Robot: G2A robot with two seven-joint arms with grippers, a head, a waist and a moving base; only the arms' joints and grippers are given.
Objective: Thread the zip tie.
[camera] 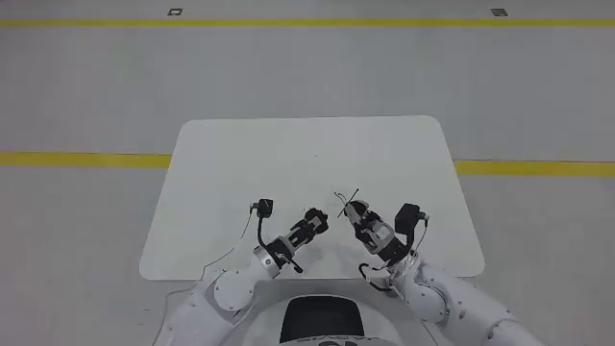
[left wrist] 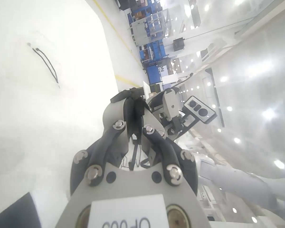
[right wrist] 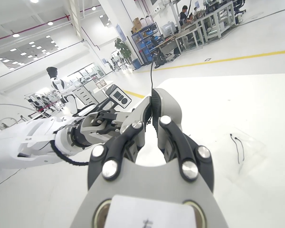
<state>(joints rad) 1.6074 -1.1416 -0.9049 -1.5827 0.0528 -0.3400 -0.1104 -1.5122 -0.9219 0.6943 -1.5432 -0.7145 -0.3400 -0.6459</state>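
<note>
Right gripper (right wrist: pixel 153 100) clamped on zip tie (right wrist: pixel 151 74), strand jutting past its fingertips. Left gripper (left wrist: pixel 133 103) closed, near right gripper; contents unclear. Spare ties (right wrist: pixel 238 147) on surface (right wrist: pixel 228 91), apart from both.

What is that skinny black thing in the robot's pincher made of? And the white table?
The zip tie pinched in the right gripper looks like thin black plastic: it stands up on its own with only a slight bend, which string would not do. The table has a smooth, matte white top, perhaps laminate or painted board; the look leaves that open.
</note>
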